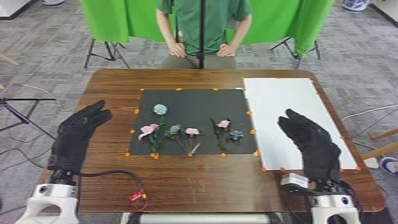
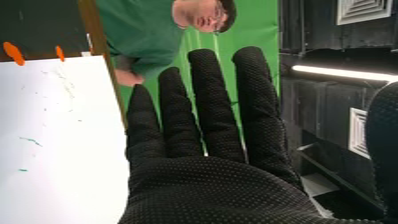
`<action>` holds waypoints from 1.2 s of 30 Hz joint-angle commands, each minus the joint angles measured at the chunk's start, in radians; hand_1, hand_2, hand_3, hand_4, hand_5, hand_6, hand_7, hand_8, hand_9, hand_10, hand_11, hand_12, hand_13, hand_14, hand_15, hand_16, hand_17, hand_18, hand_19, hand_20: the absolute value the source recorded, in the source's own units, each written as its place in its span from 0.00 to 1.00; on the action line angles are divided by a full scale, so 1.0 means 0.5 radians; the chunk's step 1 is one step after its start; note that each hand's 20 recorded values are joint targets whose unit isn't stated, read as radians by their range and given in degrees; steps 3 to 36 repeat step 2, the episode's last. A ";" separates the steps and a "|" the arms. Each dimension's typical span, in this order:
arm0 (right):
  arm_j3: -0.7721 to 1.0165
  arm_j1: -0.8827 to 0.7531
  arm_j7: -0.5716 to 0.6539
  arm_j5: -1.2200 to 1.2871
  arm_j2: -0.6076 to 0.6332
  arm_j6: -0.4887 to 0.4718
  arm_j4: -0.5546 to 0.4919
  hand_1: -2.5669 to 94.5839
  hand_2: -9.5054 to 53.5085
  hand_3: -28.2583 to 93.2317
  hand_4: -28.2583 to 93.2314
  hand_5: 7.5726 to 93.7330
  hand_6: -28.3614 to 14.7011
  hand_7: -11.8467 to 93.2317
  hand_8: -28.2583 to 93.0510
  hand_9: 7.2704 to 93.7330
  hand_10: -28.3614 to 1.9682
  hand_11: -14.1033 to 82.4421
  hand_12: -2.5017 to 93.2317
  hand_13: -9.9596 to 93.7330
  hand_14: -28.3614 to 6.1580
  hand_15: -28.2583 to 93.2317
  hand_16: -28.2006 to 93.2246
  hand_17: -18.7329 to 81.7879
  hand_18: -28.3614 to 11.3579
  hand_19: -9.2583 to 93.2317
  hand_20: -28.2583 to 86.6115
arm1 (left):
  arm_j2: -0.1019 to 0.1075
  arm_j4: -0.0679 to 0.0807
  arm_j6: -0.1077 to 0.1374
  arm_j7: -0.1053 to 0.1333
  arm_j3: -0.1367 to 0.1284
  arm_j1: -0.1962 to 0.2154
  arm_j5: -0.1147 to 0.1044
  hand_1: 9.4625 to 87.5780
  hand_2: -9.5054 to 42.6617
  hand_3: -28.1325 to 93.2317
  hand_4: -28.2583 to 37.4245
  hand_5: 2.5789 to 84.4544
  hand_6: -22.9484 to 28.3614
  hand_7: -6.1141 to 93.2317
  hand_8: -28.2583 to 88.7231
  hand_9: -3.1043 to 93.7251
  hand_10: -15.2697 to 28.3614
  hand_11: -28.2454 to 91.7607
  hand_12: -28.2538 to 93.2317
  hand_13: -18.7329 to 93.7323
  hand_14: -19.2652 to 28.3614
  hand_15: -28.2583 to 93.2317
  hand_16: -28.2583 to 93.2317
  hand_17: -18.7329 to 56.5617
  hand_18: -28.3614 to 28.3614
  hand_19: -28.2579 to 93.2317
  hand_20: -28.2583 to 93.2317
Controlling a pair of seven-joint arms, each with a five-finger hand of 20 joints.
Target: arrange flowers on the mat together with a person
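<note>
Several artificial flowers lie on the dark mat [image 1: 182,105] in the head view: a pale blue bloom [image 1: 160,109] at the upper left, a pink flower [image 1: 148,130] below it, a pink rose [image 1: 192,131] near the middle, a second pink rose [image 1: 224,123] and a small blue flower [image 1: 235,135] to the right. My left hand [image 1: 80,125] is left of the mat, apart from it, with its fingers extended. My right hand [image 1: 311,135] is over the white sheet at the right, open and holding nothing. In the right wrist view, the right hand [image 2: 209,187] has straight fingers.
A white sheet [image 1: 280,100] is taped beside the mat with orange tape. The person sits at the table's far edge [image 1: 133,73], hands low in front of them. A black cable [image 1: 115,172] with a red connector lies by my left arm.
</note>
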 commanded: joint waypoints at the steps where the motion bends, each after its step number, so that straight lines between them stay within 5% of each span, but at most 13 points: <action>1: -0.002 -0.025 -0.021 0.006 -0.002 -0.017 -0.016 0.09 0.13 0.90 0.09 0.52 0.66 0.22 0.16 0.53 0.43 0.21 0.15 0.43 0.41 0.32 0.34 0.39 0.41 0.10 0.48 | -0.008 0.007 -0.019 -0.014 -0.006 0.015 -0.004 0.19 0.07 0.79 0.16 0.52 0.50 0.18 0.19 0.49 0.64 0.37 0.36 0.47 0.76 0.34 0.29 0.27 0.76 0.30 0.38; 36: -0.002 -0.022 -0.020 0.009 -0.002 -0.016 -0.015 0.09 0.13 0.90 0.09 0.52 0.66 0.22 0.16 0.53 0.43 0.21 0.15 0.43 0.40 0.32 0.34 0.39 0.41 0.10 0.48 | -0.009 0.007 -0.024 -0.018 -0.007 0.012 -0.001 0.19 0.07 0.79 0.15 0.53 0.50 0.18 0.19 0.49 0.64 0.37 0.36 0.47 0.76 0.34 0.29 0.27 0.76 0.30 0.38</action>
